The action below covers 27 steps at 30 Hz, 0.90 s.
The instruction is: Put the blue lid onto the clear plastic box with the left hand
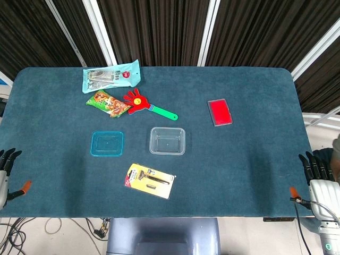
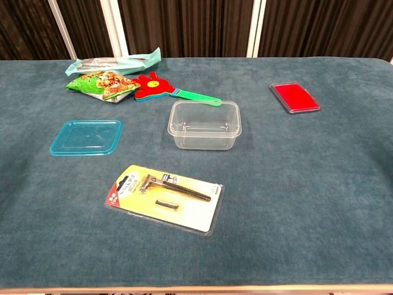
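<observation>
— Head view: where are the hands?
— Left hand [image 1: 5, 172] at the near-left table [image 1: 249, 159] edge, right hand [image 1: 321, 183] at the near-right; both empty, fingers spread, pointing away.
— And the lid?
— Lid [image 1: 107, 143] lies flat, left of the box [image 1: 167, 141], apart.
— Chest view?
— No hands. Lid [image 2: 86, 137] left of the open box [image 2: 204, 125]; razor pack [image 2: 164, 198] nearer.
</observation>
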Available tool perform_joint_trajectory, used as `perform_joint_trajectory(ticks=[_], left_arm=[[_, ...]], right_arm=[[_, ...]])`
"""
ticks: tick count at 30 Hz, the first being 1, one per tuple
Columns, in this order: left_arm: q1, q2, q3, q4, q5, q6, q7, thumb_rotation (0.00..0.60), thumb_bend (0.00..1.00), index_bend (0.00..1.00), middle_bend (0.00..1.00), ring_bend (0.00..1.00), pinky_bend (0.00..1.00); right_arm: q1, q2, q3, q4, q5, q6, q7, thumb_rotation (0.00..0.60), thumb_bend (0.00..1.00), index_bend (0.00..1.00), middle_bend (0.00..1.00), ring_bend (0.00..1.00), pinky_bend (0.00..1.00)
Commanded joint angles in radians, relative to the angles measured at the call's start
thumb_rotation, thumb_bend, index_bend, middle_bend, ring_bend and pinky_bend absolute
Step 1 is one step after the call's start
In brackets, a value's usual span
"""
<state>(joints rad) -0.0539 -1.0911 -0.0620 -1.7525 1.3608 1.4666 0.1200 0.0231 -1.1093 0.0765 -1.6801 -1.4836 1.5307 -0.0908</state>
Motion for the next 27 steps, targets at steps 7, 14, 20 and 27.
perform_joint_trajectory(ticks=[7,14,20,27], left_arm=[[-0.001,0.006,0.004,0.004,0.008,-0.004,-0.011,0.600,0.24,0.11,0.06,0.00,0.00],[0.003,0.013,-0.006,0.013,0.009,0.009,-0.045,0.600,0.21,0.10,0.06,0.00,0.00],[-0.007,0.016,-0.015,0.039,0.002,-0.010,-0.083,0.600,0.17,0.08,0.06,0.00,0.00],[-0.016,0.033,-0.011,0.061,0.021,-0.024,-0.102,0.600,0.12,0.03,0.05,0.00,0.00]], right_arm=[[0.002,0.003,-0.003,0.000,0.001,-0.008,0.003,0.600,0.34,0.00,0.01,0.00,0.00],[0.004,0.010,-0.006,-0.006,-0.004,-0.013,0.008,0.600,0.34,0.00,0.01,0.00,0.00],[0.010,0.029,-0.017,-0.016,-0.006,-0.040,0.021,0.600,0.34,0.00,0.01,0.00,0.00],[0.009,0.030,-0.013,-0.022,-0.003,-0.033,0.024,0.600,0.34,0.00,0.01,0.00,0.00]])
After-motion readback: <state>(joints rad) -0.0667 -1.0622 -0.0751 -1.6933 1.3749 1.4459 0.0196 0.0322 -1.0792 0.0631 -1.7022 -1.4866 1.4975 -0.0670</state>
